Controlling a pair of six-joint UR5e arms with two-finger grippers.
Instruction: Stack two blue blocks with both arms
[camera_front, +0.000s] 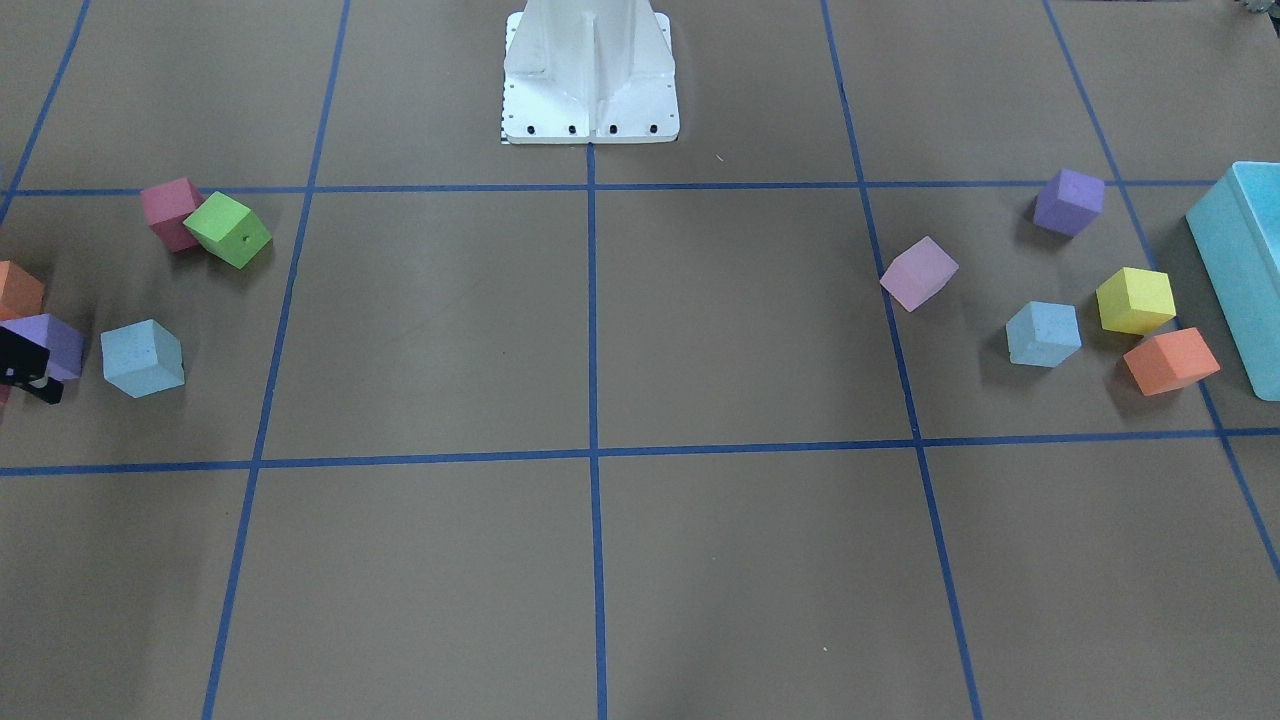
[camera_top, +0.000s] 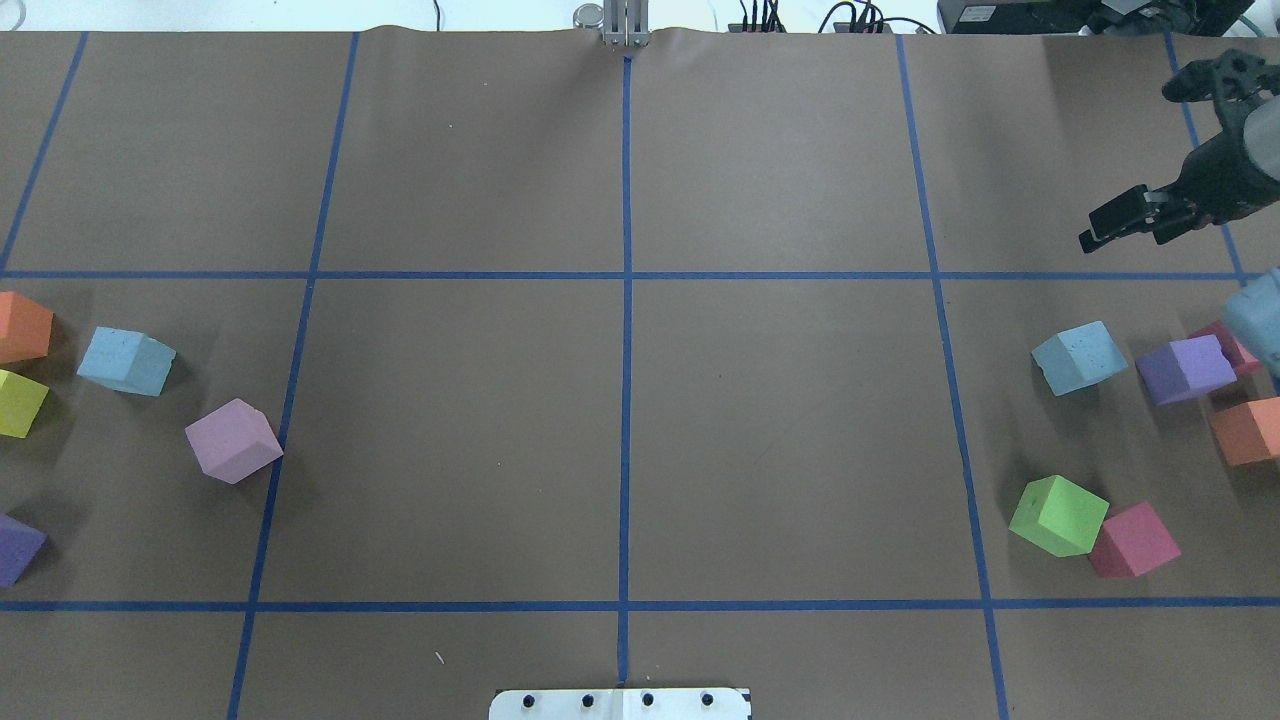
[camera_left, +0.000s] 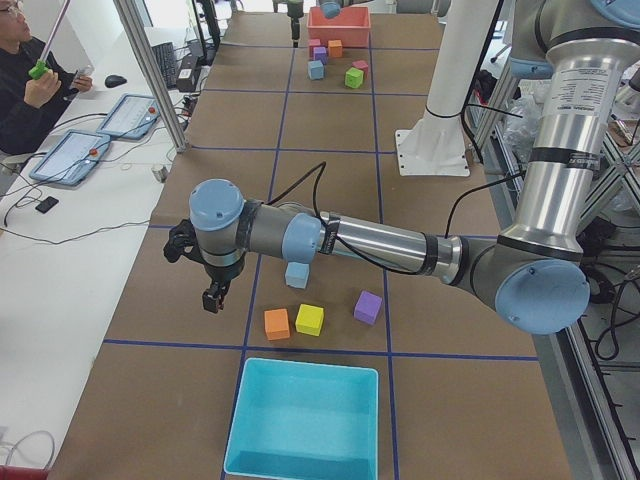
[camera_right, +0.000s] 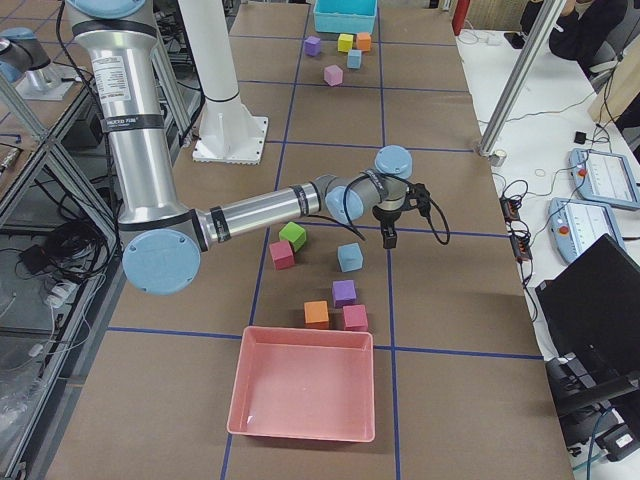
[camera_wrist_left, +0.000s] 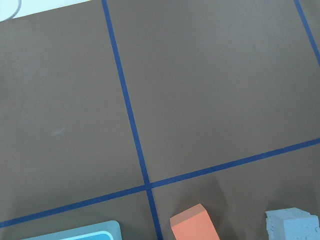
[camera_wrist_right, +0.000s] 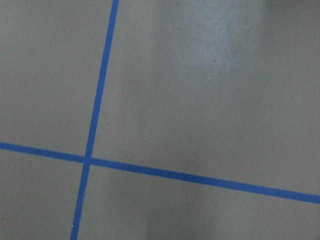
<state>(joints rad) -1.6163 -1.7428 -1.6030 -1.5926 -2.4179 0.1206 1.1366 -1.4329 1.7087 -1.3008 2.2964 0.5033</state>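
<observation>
Right gripper (camera_top: 1120, 228) hovers, fingers parted and empty, the near blue block (camera_top: 1078, 357) lying robot-side of it. Left gripper (camera_left: 212, 296), empty, finger opening unreadable, hangs near the far blue block (camera_left: 296, 275). Both look staged for pickups.

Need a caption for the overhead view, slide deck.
Two blue blocks lie far apart among coloured cubes, unstacked; right pincer hovers near one.

Light: bright, even, from above; the table (camera_front: 700, 320) is uniformly lit.
Shadows: soft and short, close beside each cube, as at the green cube (camera_top: 1058, 515).
Glare: a pale sheen on the table, upper right of the right wrist view.
Focus: fixed views sharp; right wrist view soft, tape (camera_wrist_right: 95, 110) edges fuzzy; left wrist view shows speckles on the blue block (camera_wrist_left: 294, 226).
Colour: right wrist view greyer, cooler.
</observation>
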